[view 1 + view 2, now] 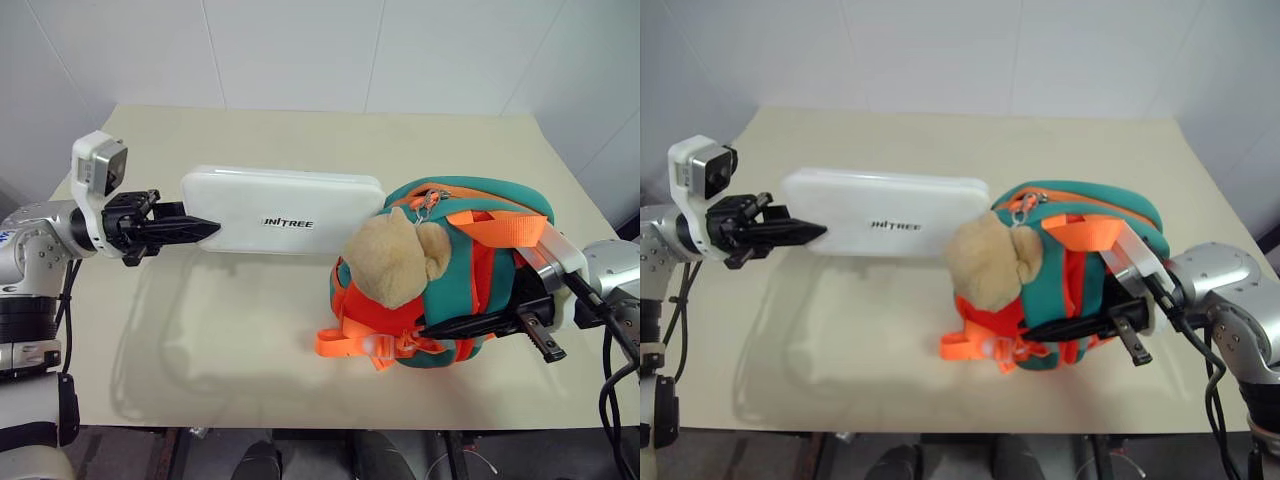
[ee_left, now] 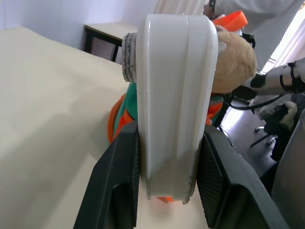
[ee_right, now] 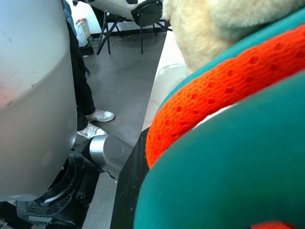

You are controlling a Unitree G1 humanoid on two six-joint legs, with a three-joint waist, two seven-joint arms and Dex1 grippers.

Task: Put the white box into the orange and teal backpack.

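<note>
Box held at the bag's mouth, plush toy crowding the way in

The left gripper (image 1: 205, 229) has its two black fingers (image 2: 119, 188) clamped on the short end of the flat white plastic box with rounded corners (image 1: 285, 210), holding it level above the beige tabletop (image 1: 200, 330). The box's far end, at three o'clock from the fingers, touches or nearly touches the small teal backpack with orange straps (image 1: 480, 270). The right gripper (image 1: 450, 327) is closed on the backpack's lower side. The likely risk: the tan plush toy (image 1: 395, 255) sits right at the opening, so the box corner may snag there, shove the soft bag sideways, or pivot in its narrow end grip.
</note>
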